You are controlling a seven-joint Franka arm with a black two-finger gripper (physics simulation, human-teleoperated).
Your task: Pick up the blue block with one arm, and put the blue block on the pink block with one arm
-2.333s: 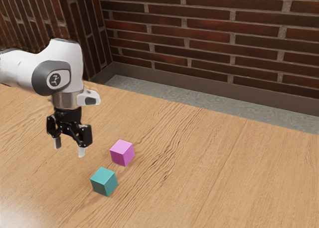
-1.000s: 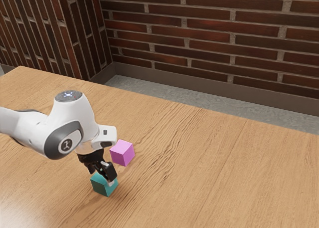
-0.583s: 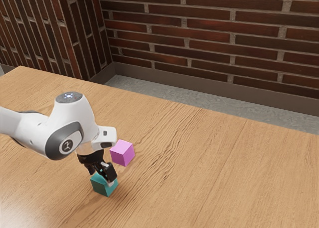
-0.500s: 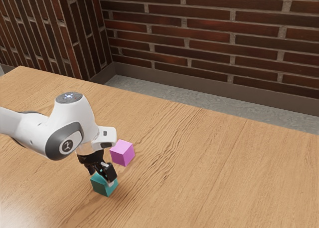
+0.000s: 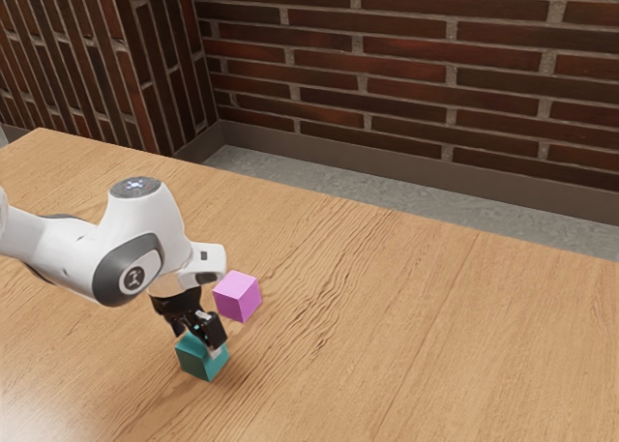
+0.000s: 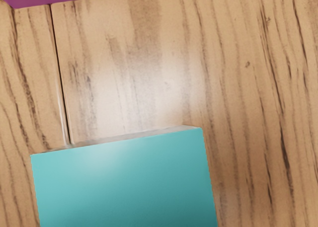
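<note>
Reaching in from the exterior view's left, the arm (image 5: 126,258) bends low over the table (image 5: 435,345) so that its hand points down at a slant. That suits a grasp from above. The gripper (image 5: 200,338) sits right at the top of the blue block (image 5: 201,361), which is really teal. How wide the claw stands, and whether it has hold of the block, cannot be told from this angle.

The block appears to rest flat on the wood, directly under the hand. In the wrist view its top face looms large and close beneath the camera, roughly square to it. That alignment probably lets the claw meet two opposite faces.

Just beyond, toward the exterior view's right and a little further back, lies the pink block (image 5: 237,297). It is near the blue one but apart from it, with bare wood between, so it is only a short carry away. Lifting has likely not begun, and stacking is not yet done. Brick wall (image 5: 406,65) closes the scene behind.
</note>
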